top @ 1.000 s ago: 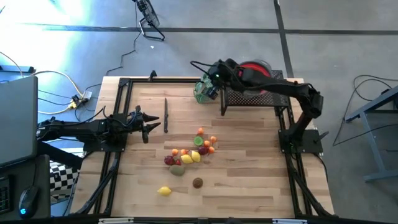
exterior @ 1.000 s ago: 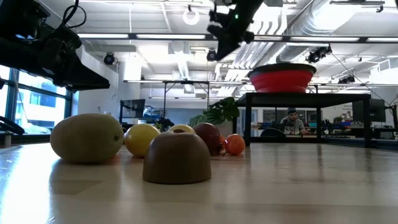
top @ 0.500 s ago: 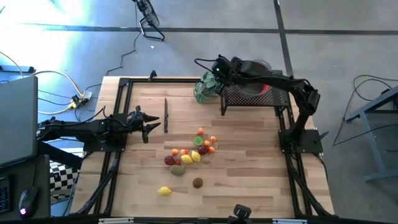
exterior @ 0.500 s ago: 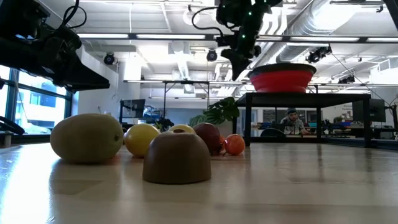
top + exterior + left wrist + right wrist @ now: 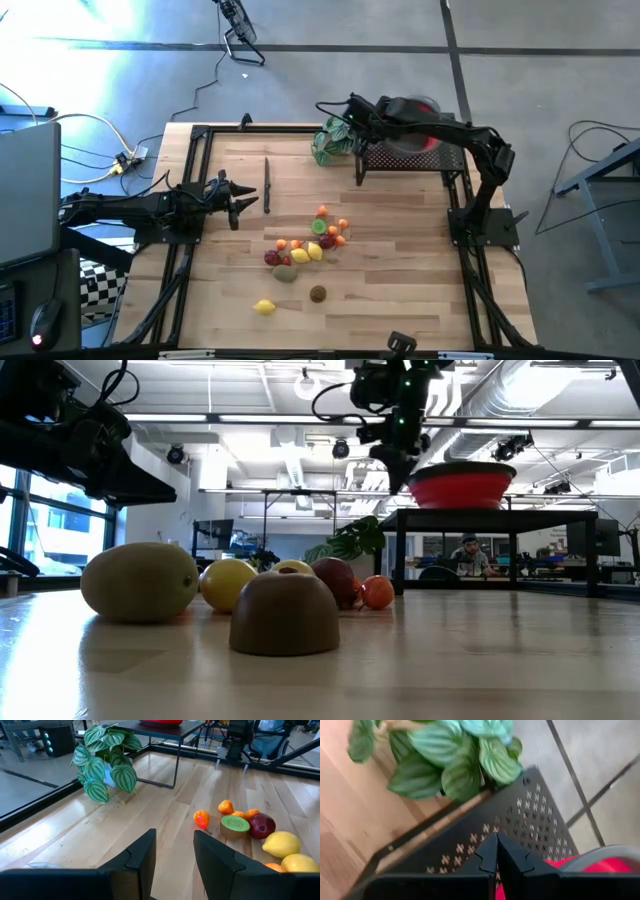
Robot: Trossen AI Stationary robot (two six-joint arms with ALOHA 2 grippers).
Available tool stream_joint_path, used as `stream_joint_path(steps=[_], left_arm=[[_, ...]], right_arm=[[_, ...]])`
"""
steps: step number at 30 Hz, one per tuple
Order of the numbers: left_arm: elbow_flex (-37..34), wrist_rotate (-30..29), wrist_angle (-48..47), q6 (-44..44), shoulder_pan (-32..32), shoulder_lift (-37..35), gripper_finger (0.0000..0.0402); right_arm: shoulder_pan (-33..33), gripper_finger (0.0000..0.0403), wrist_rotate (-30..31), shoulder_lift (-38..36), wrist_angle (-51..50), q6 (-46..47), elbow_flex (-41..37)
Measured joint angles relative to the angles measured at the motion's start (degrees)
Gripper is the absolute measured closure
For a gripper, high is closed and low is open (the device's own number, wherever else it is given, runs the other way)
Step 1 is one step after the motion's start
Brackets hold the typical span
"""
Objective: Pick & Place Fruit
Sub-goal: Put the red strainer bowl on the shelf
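Now right arm's fingers [image 5: 496, 851] lower, nearer red bowl [image 5: 420, 112]

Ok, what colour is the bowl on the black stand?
Red bowl; the low view shows it best, sitting on the black stand.

Red bowl [image 5: 425, 108] mostly hidden under right arm (rim shows).

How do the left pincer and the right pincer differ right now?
The left pincer has its fingers apart with nothing between them; the right pincer is shut, fingers pressed together, also empty. The left one sits low at the table's left edge, facing the fruit pile; the right one is raised at the back, above the black perforated stand beside the red bowl and leafy plant. Both are dark, two-fingered, and hold no fruit.
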Motion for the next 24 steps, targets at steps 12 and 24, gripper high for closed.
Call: stream_joint_path(steps=[12,24], left_arm=[[0.0,-0.1,-0.2,0.0,0.0,0.0,0.0274],[0.0,-0.1,-0.3,1.5,0.0,0.0,0.0274]], right_arm=[[0.0,0.0401,0.9,0.0,-7.2,2.4,0.0],[-0.1,0.0401,0.8,0.0,-16.2,5.8,0.0]])
